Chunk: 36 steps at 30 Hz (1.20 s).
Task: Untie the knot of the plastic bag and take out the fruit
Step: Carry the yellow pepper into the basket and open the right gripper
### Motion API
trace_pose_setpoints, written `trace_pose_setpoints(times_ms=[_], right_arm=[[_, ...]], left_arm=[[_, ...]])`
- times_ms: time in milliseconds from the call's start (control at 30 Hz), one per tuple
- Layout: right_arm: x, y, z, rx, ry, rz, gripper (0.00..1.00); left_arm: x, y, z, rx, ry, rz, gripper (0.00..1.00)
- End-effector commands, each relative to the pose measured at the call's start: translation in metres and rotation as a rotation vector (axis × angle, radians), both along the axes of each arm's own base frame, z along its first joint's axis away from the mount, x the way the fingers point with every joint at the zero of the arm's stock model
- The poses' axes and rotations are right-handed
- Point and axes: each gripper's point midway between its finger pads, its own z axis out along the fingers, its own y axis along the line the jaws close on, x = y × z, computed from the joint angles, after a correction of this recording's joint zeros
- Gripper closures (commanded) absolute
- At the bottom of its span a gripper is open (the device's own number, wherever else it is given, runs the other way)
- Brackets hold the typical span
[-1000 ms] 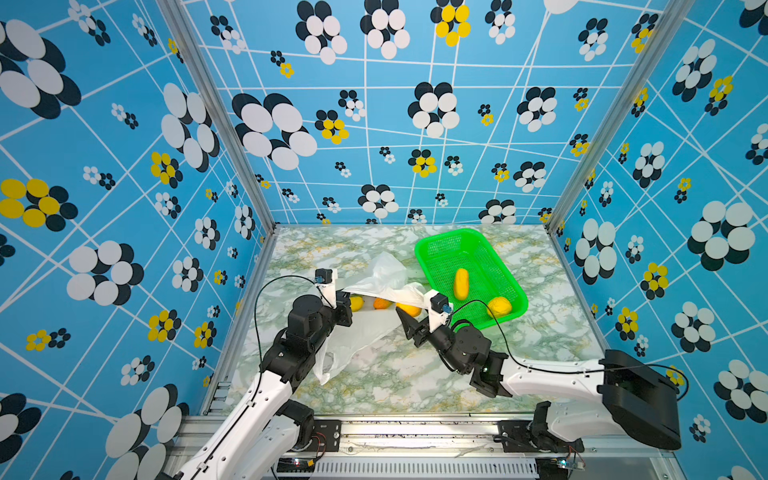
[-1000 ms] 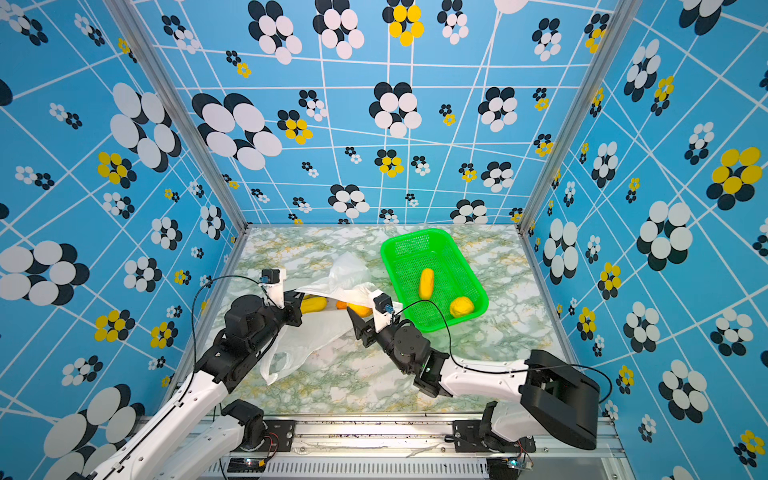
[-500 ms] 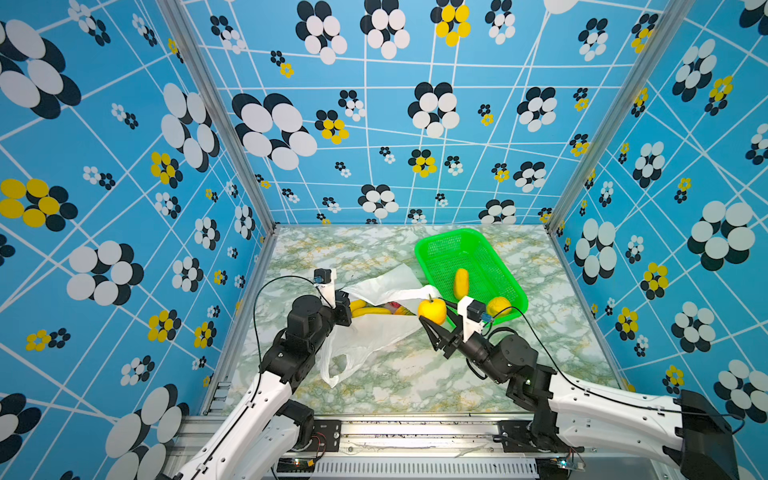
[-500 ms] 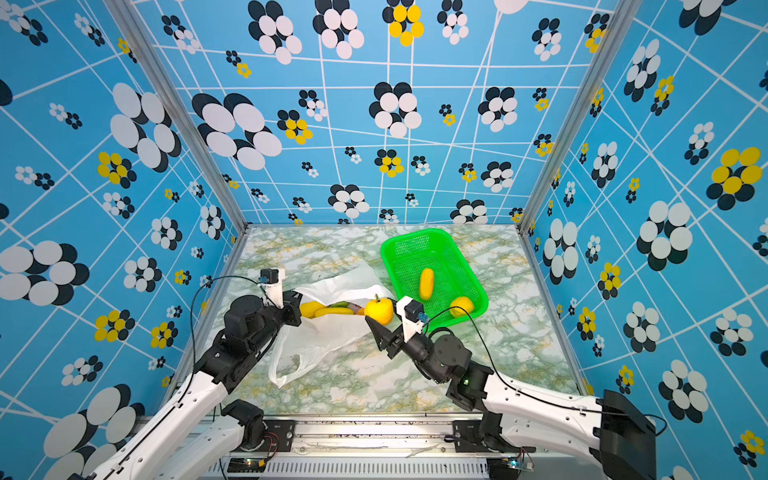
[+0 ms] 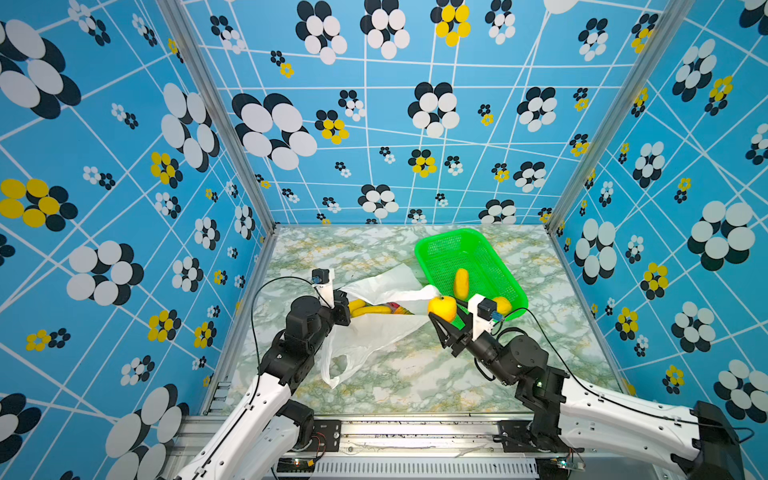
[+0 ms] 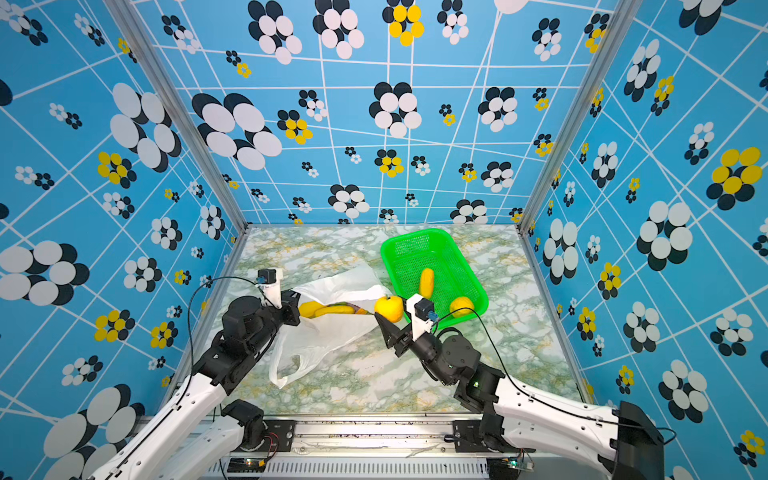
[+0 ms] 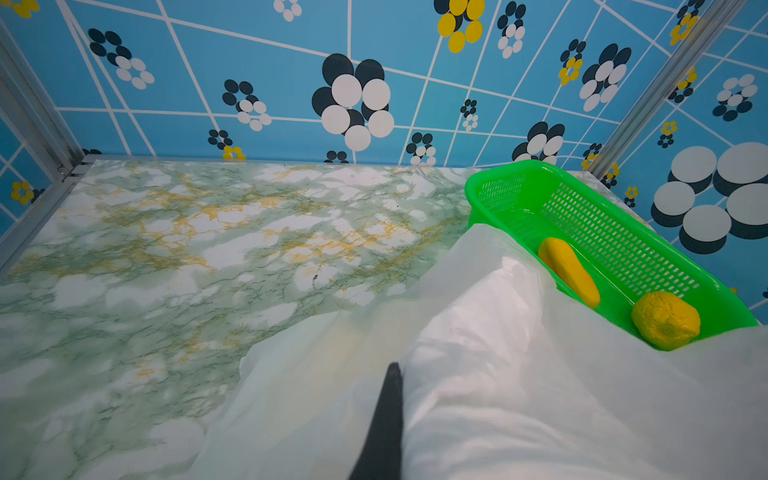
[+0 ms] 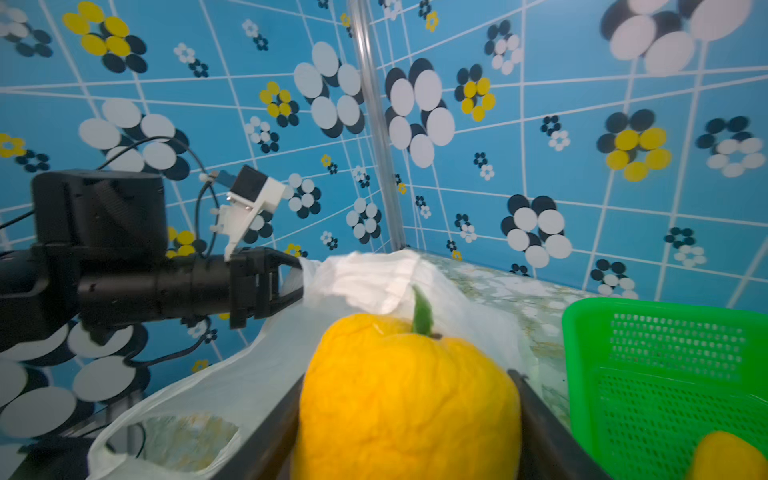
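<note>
Just short of the green mesh basket [image 8: 586, 365], right claw [image 5: 444, 312] grasps a round yellow toy fruit [image 8: 407, 399], left claw [image 5: 346, 306] clenched on the crinkly white plastic bag [image 5: 374, 336]; the fruit's rounded sides could slip free before the rim.

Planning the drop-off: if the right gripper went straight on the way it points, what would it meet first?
Probably the plastic bag's raised flap, right behind the held yellow fruit; the green basket sits off to the side.
</note>
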Motion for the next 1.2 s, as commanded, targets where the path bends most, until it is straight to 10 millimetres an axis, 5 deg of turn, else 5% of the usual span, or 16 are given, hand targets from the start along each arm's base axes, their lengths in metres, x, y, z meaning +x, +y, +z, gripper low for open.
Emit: trace_pose_setpoints(times_ms=[0, 333, 600, 767, 967, 1167], right_arm=[[0.02, -0.044, -0.024, -0.103, 0.061, -0.229, 0.7], [0.051, -0.149, -0.063, -0.037, 0.282, -0.602, 0.64], [0.127, -0.139, -0.151, -0.026, 0.724, -0.499, 0.66], [0.164, -0.131, -0.203, -0.113, 0.849, -0.514, 0.65], [0.188, -0.123, -0.24, -0.184, 0.947, -0.498, 0.49], [0.186, -0.13, -0.257, -0.218, 0.948, -0.522, 0.28]], left_arm=[[0.0, 0.006, 0.003, 0.01, -0.013, 0.027, 1.0], [0.001, 0.001, 0.003, 0.002, -0.012, 0.004, 1.0], [-0.003, 0.005, 0.004, -0.003, -0.018, 0.014, 1.0], [-0.005, 0.004, 0.006, -0.007, -0.02, 0.008, 1.0], [-0.001, 0.006, 0.004, 0.006, -0.019, 0.027, 1.0], [0.004, 0.002, 0.0, 0.019, 0.006, 0.016, 1.0]])
